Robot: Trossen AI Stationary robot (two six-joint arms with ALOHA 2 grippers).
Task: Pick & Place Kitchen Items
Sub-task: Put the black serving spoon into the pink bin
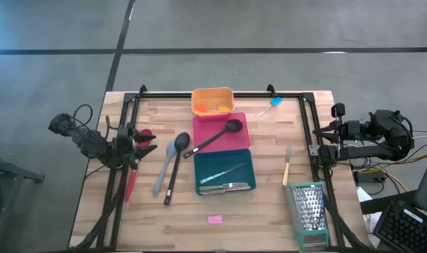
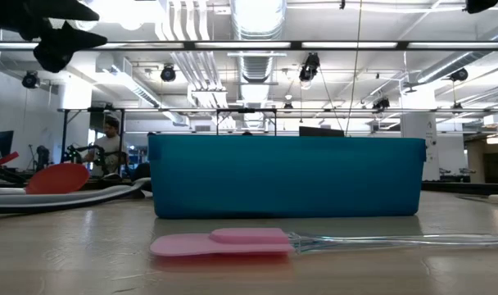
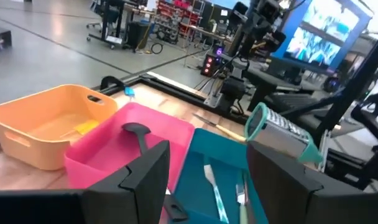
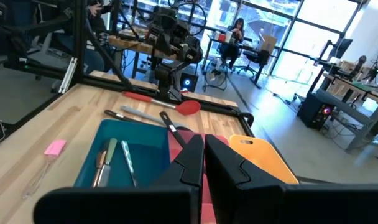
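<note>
I see pink spatula [image 2: 224, 242] nearest, on bare wood before teal tray [image 2: 286, 176] | knives [image 1: 226, 187] in that tray | left gripper [image 1: 145, 143] spread, empty, over red spatula [image 1: 133, 176] at table's left edge | right gripper [image 1: 321, 139] closed, empty, right edge | room behind cluttered.

trays [image 1: 224, 132] crowd centre, grater [image 1: 309, 208] right

The high view looks straight down on the whole worktop [image 1: 270, 211]. The low view sits at worktop level, close in front of the teal tray [image 2: 286, 176]. Both wrist views face inward, sharing that tray.
</note>
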